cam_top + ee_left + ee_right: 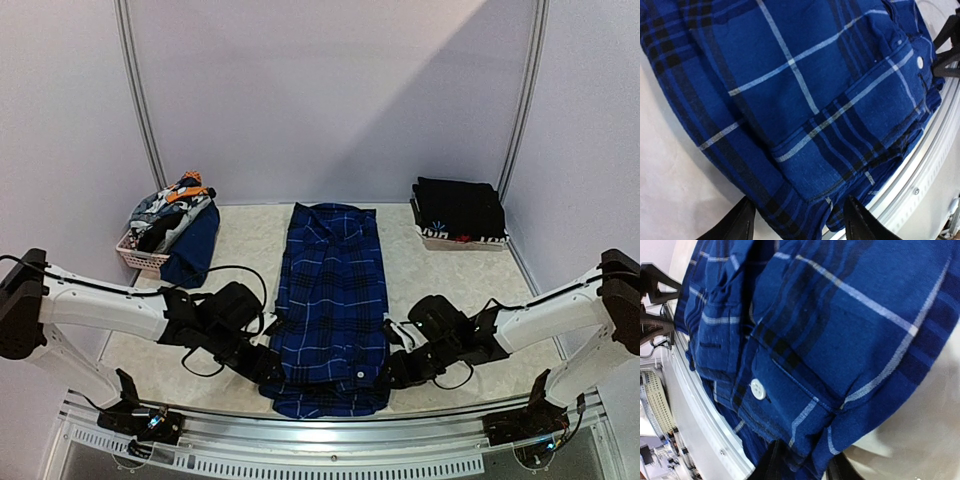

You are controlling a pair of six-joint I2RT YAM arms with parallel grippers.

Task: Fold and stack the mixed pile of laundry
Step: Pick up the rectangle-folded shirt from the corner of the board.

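White walls close round a pale table (250, 235). Its middle carries the blue plaid shirt (333, 300), lengthwise to the near edge. The left gripper (800, 220) stands spread astride the near-left hem. The right gripper (805, 467) has its jaws close about the near-right corner; whether they are pinching it, I cannot tell.

plaid shirt (335, 300): soft matt cloth; table (250, 240): matt, speckled.

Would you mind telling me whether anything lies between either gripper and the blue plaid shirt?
Nothing visible does: the left gripper and the right gripper each straddle a near corner of the blue plaid shirt, with cloth between the fingers.
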